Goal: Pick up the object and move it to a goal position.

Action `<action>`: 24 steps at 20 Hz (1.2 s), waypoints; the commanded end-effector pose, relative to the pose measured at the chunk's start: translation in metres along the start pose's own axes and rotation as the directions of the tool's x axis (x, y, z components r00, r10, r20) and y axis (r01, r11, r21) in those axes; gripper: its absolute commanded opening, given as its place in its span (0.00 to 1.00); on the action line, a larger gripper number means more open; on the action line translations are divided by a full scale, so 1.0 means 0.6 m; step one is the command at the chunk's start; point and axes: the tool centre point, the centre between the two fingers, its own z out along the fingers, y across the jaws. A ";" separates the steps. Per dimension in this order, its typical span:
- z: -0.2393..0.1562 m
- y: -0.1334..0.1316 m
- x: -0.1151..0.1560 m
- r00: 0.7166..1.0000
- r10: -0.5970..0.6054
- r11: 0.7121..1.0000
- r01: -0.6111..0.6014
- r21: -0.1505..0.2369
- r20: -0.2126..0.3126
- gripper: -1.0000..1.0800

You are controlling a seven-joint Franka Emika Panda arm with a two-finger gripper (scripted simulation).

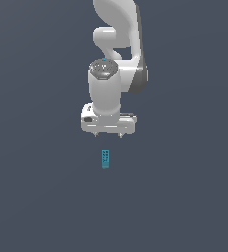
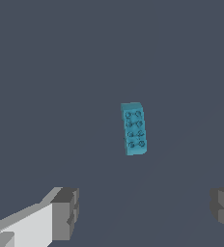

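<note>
The object is a small teal-blue elongated block [image 1: 105,159] with rows of dark dots, lying on the dark grey floor. It also shows in the wrist view [image 2: 133,129], lying flat, studs up. My white gripper [image 1: 108,134] hangs above the floor, a short way behind the block in the exterior view, not touching it. Its two fingers [image 2: 65,212] stand wide apart with nothing between them. The block lies ahead of the fingers, outside the gap. No goal marker shows.
The white arm [image 1: 117,54] rises behind the gripper toward the top of the exterior view. The plain dark grey floor [image 1: 185,197] fills everything else in both views.
</note>
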 end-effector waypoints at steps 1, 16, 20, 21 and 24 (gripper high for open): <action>0.000 0.000 0.000 1.000 0.000 1.000 0.000 0.000 0.000 0.96; -0.019 -0.028 0.010 0.997 -0.079 0.997 0.079 -0.012 -0.020 0.96; -0.002 -0.023 0.017 0.997 -0.081 0.997 0.081 -0.012 -0.018 0.96; 0.004 -0.021 0.019 0.996 -0.083 0.997 0.082 -0.011 -0.018 0.96; 0.027 -0.013 0.028 0.996 -0.086 0.996 0.086 -0.010 -0.015 0.96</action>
